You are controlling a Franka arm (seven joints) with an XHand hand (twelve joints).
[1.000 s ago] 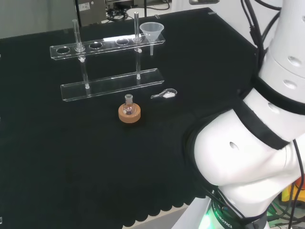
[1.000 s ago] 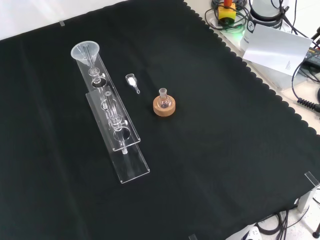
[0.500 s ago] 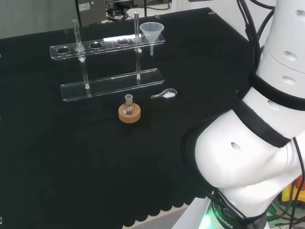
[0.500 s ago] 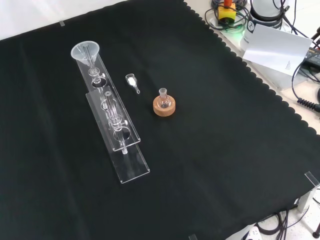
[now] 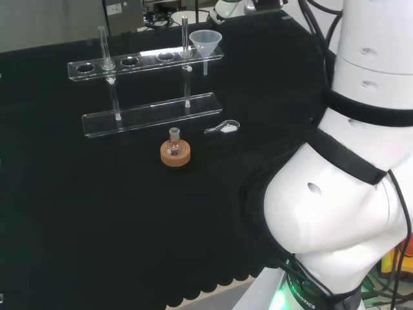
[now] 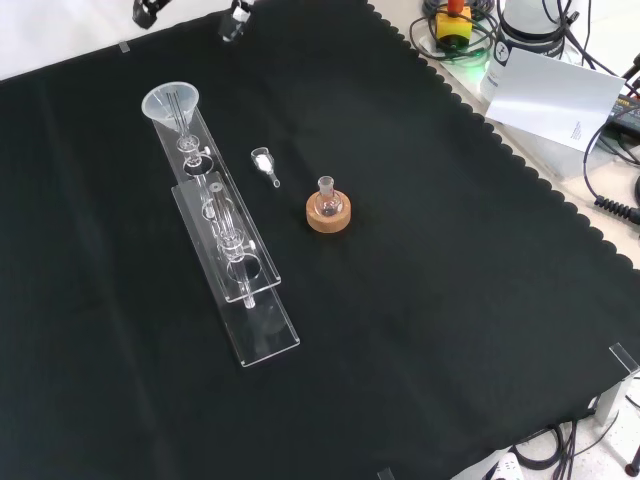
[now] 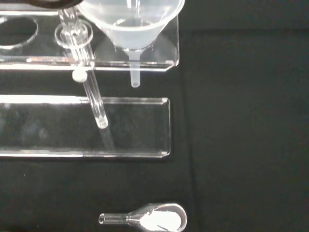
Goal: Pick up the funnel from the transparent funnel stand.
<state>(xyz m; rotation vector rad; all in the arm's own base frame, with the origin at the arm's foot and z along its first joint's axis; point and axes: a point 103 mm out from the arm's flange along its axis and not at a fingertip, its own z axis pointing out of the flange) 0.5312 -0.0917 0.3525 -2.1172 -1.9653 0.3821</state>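
Observation:
The clear funnel (image 5: 205,41) (image 6: 172,105) (image 7: 129,21) sits upright in the end hole of the transparent stand's upper shelf (image 5: 145,61) (image 6: 215,200) (image 7: 48,63), with its stem hanging through. In the front view, parts of the hand (image 6: 237,18) reach in at the top edge, above and beyond the funnel. Two fingertips (image 6: 148,11) show there, spread apart and touching nothing. In the head view the hand (image 5: 227,8) is at the top edge, just behind the funnel. The wrist view looks aslant at the funnel from close by.
A small glass scoop with white powder (image 5: 224,128) (image 6: 263,160) (image 7: 157,219) lies beside the stand's base plate (image 5: 151,113) (image 7: 82,128). A little flask on a cork ring (image 5: 175,152) (image 6: 328,210) stands near it. The arm's white links (image 5: 348,194) take up the head view's right side.
The arm's links have swung over in the head view, and the hand's fingertips have come into view at the top of the front and head views. The ware has not moved.

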